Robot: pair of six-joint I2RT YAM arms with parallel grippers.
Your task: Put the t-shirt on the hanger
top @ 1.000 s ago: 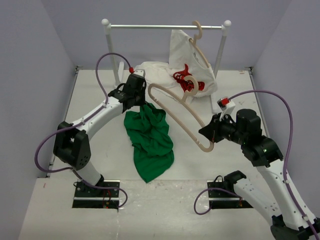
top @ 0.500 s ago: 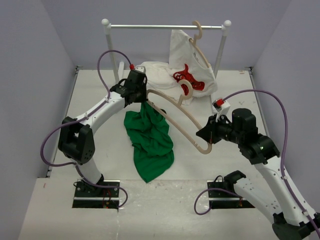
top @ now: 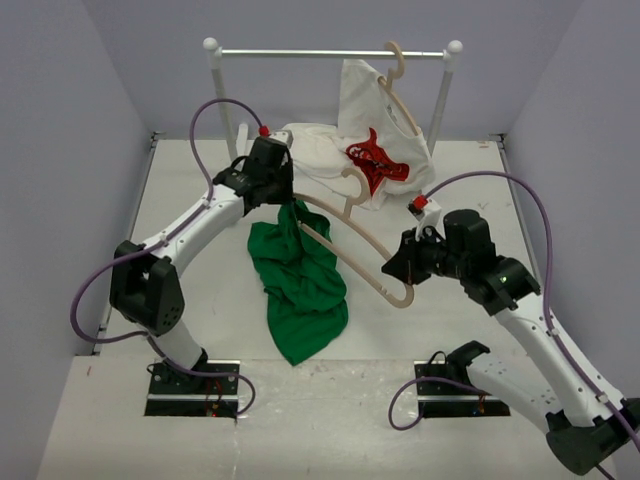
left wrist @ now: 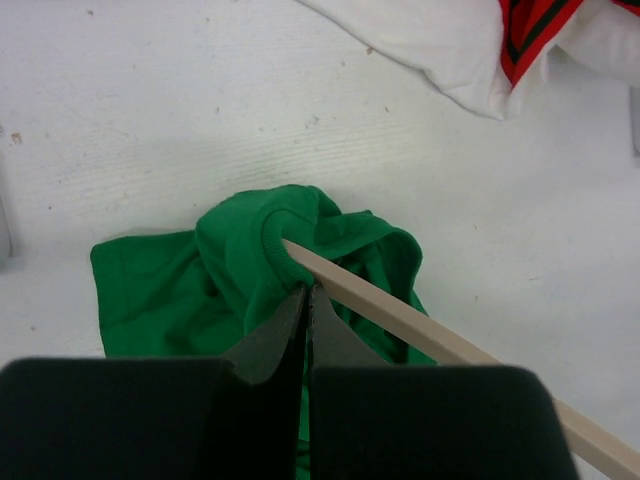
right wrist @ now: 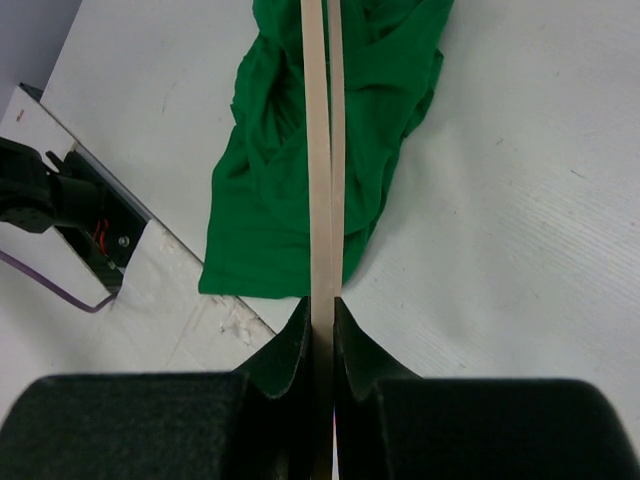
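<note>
The green t-shirt [top: 300, 280] lies crumpled on the table, its upper end lifted. My left gripper [top: 283, 203] is shut on the shirt's ribbed collar [left wrist: 275, 255], holding it up. The pale wooden hanger [top: 355, 235] is held in the air by my right gripper [top: 400, 272], which is shut on its right end. The hanger's left end passes into the collar beside my left fingers [left wrist: 305, 300]. In the right wrist view the hanger [right wrist: 322, 150] runs straight away over the green shirt [right wrist: 290, 180].
A white rail [top: 330, 53] on two posts stands at the back with a second hanger [top: 397, 85] carrying a white t-shirt with a red print [top: 375, 140], which spreads onto the table. Purple walls enclose the sides.
</note>
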